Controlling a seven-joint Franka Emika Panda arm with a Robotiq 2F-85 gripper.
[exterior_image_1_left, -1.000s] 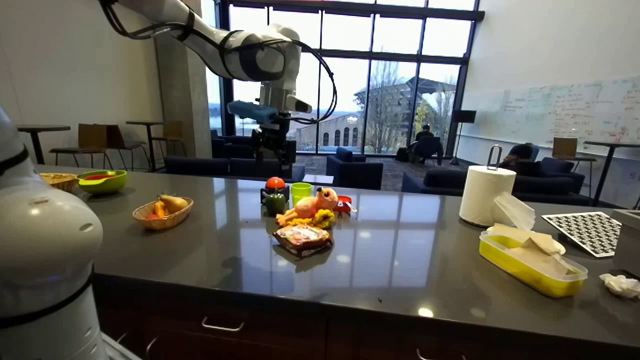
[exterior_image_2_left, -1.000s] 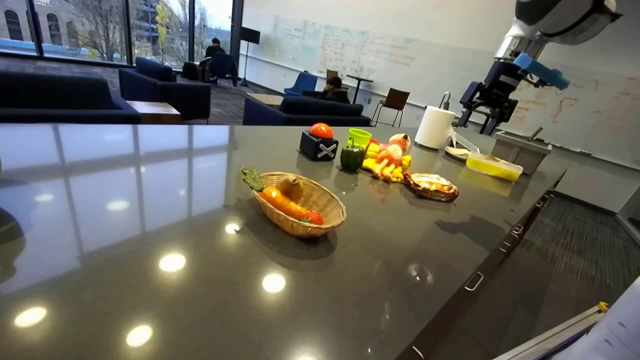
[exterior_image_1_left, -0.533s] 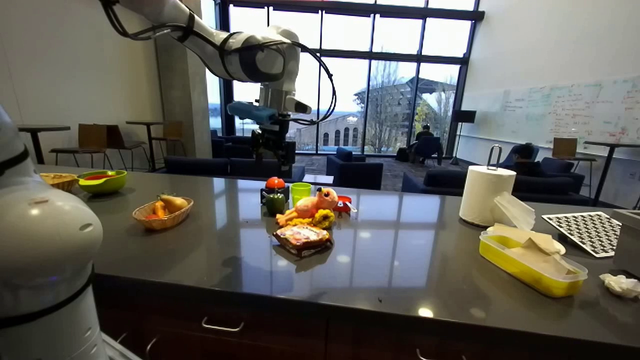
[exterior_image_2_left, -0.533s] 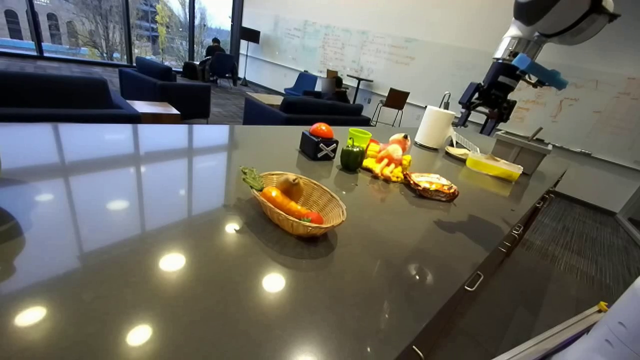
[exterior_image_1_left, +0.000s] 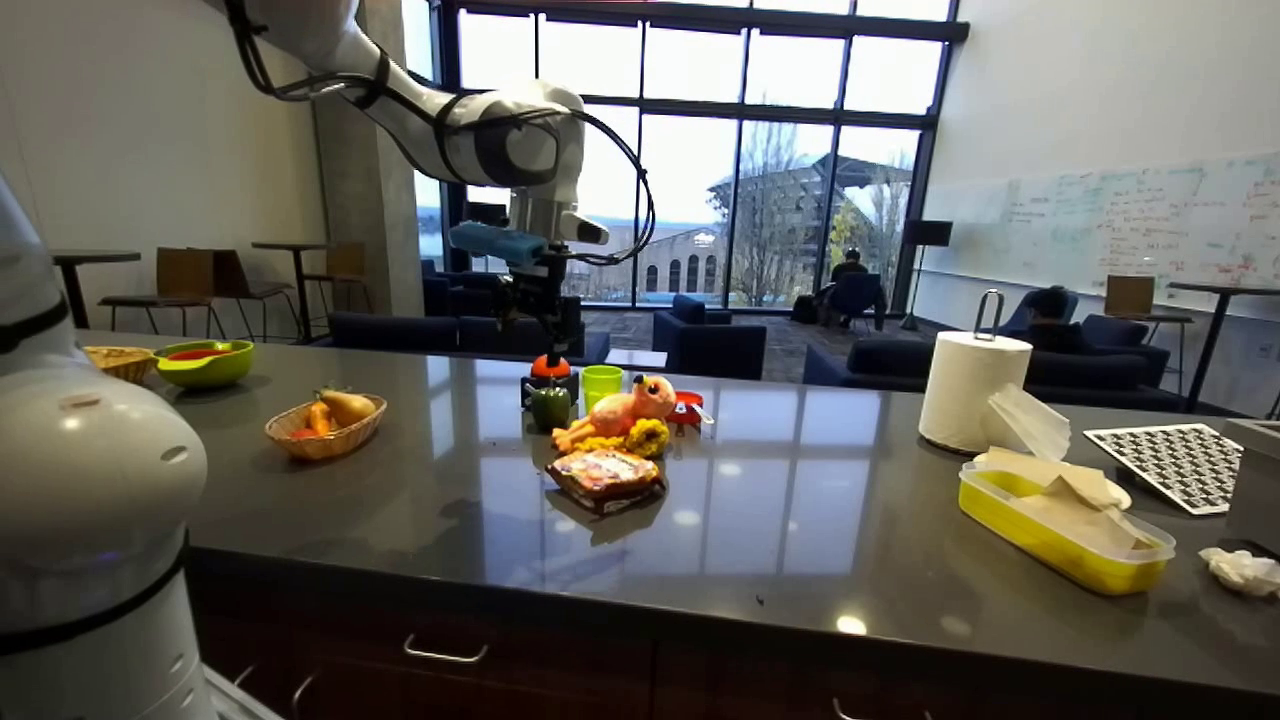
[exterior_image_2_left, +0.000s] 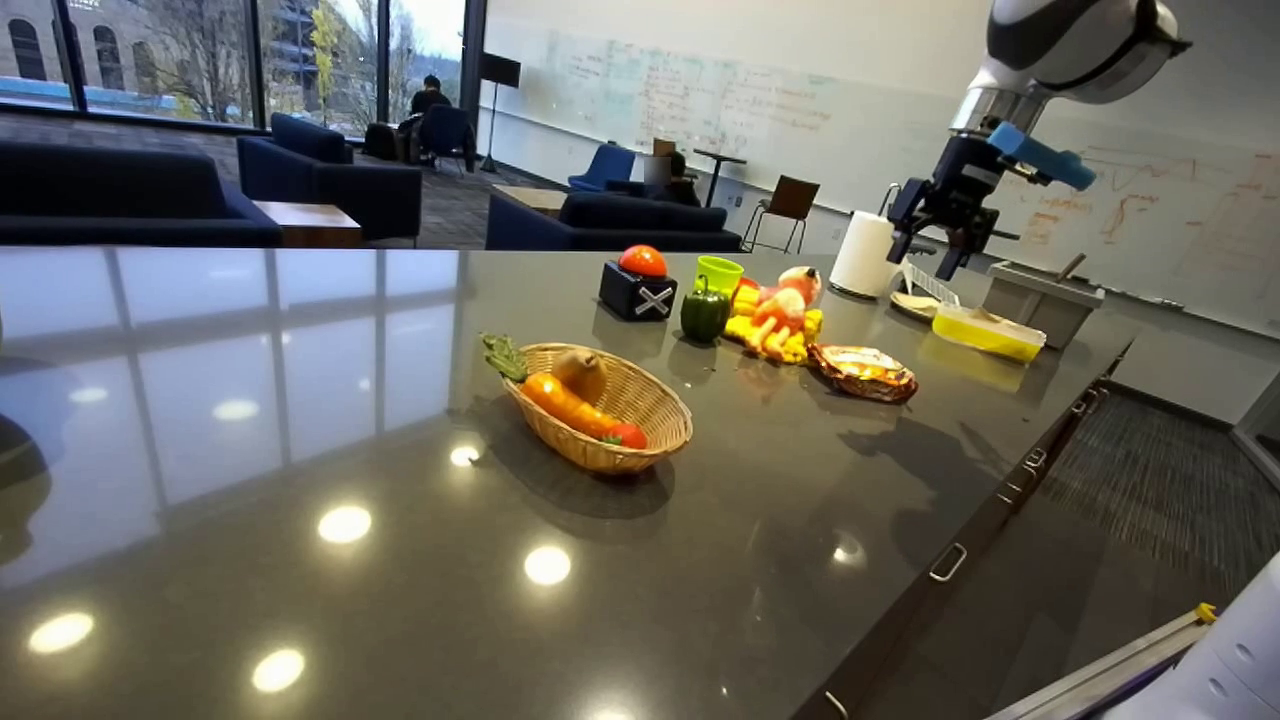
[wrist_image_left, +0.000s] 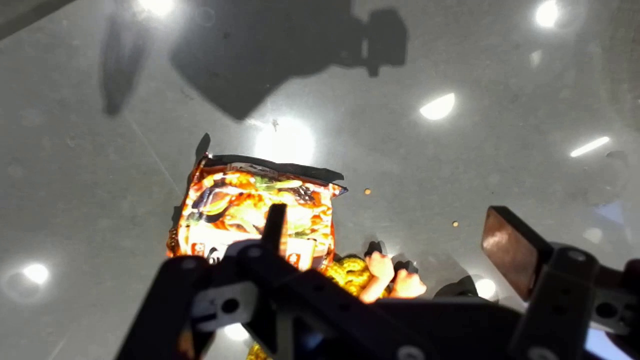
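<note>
The arm (exterior_image_1_left: 415, 115) and gripper (exterior_image_2_left: 922, 258) are now hanging lower than in the earlier frame and are showing slightly farther left in both exterior views, while the packet (exterior_image_1_left: 605, 475) and the bird (exterior_image_1_left: 635, 402) are lying where they were on the counter (exterior_image_1_left: 350, 510). The jaws are standing wide apart, holding nothing, and no contact is showing. In the wrist view one finger is overlapping the packet, and the bird's feet are appearing toward the gap between the fingers; both things are lying well below. The packet is resting just beside the bird, which is lying on or against a yellow thing (exterior_image_1_left: 650, 437); I cannot tell which. Near them a pepper (exterior_image_2_left: 706, 315), a cup (exterior_image_2_left: 715, 275) and a red button (exterior_image_2_left: 643, 262) on a box (exterior_image_2_left: 620, 292) are standing, and a basket (exterior_image_2_left: 600, 458) with a carrot (exterior_image_2_left: 562, 403) is sitting apart.

The step in hand is looking like an approach from above. Any grasp from this height would be calling for further lowering; for the packet, it would also be calling for a sideways shift to bring it between the fingers, keeping them clear of the bird.
</note>
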